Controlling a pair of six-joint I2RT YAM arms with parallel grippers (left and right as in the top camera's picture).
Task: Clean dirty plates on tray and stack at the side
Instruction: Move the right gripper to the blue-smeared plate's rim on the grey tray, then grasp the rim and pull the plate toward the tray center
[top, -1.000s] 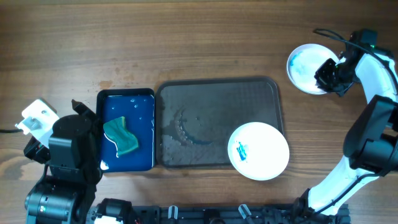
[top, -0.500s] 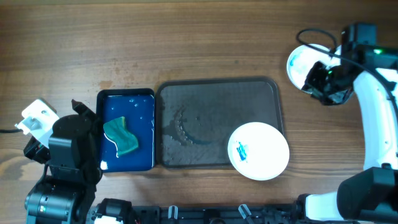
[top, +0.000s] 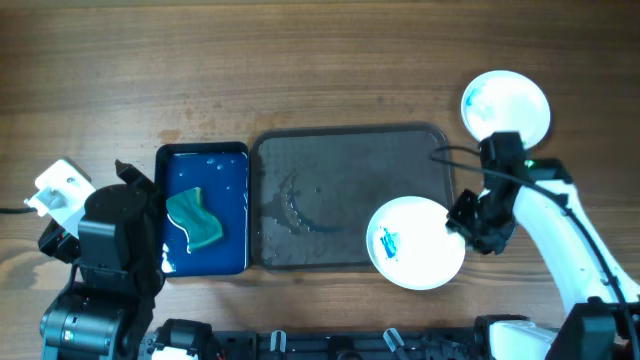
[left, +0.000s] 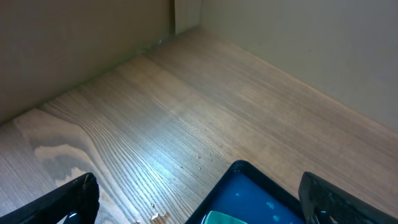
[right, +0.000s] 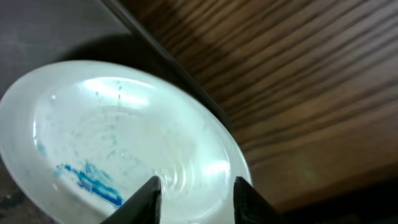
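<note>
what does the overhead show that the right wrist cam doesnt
Only overhead: a second plate lying outside the dark tray, a blue tray holding a green sponge, and the left arm. Only right wrist: a close look at the right tool, its two fingertips spread apart. Both: the blue-smeared plate overlapping the dark tray's corner.
</note>
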